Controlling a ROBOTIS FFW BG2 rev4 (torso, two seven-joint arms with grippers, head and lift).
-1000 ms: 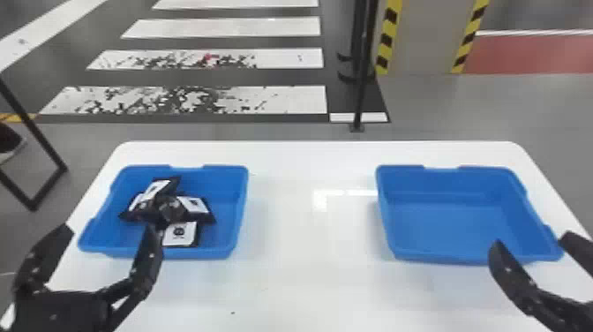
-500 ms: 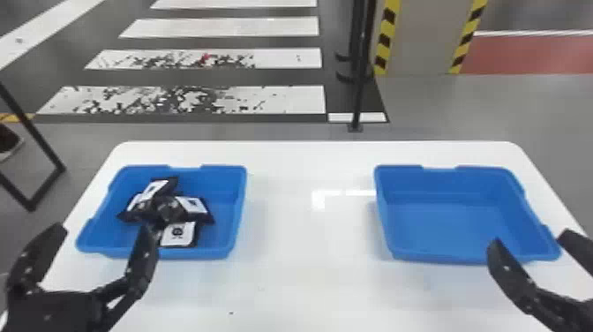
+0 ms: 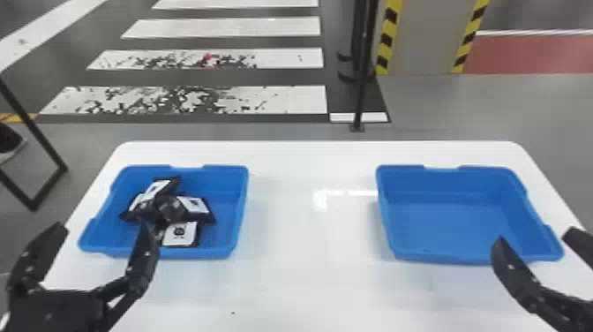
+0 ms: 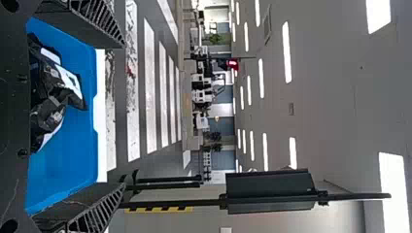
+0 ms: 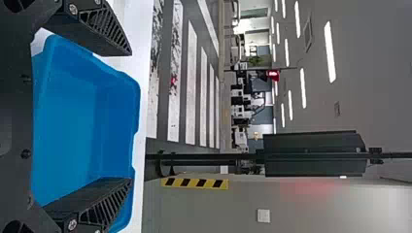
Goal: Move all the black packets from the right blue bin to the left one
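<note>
Just past L pincer (image 3: pixel 103 227), spread wide, L bin (image 3: pixel 236 212) held 4+ blk pkts (image 3: pixel 192 205); R bin (image 3: pixel 441 258) rim lay nr R pincer (image 3: pixel 536 236), also spread; wide tbl (image 3: pixel 309 265) strip btwn

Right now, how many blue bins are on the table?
2: the left bin, holding the black packets, and the right bin, farther right on the white table.
</note>
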